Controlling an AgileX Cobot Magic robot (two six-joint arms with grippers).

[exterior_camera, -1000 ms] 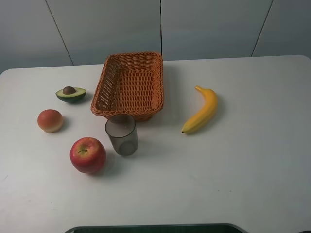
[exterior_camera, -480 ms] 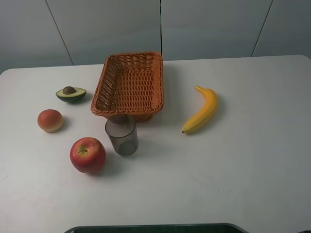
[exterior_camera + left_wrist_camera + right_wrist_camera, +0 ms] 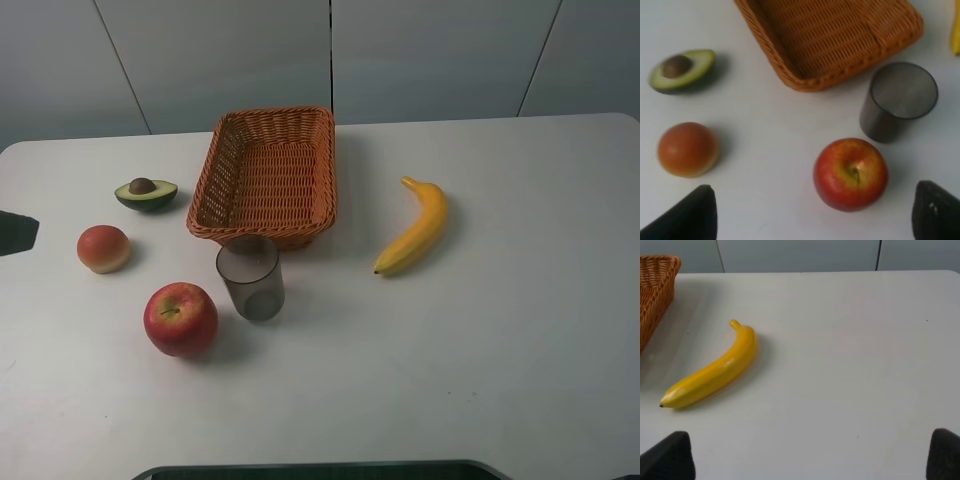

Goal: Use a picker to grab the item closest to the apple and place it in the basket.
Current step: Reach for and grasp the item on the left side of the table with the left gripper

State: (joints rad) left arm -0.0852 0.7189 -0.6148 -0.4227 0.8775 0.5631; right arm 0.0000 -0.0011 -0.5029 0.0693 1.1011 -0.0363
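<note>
One cup beyond left pincer

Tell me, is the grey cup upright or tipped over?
Upright: the grey cup stands on its base on the table, round mouth facing up, beside the apple.

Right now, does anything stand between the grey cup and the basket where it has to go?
Nothing visible does. The grey cup stands directly before the near wall of the basket, with no object between them.
</note>
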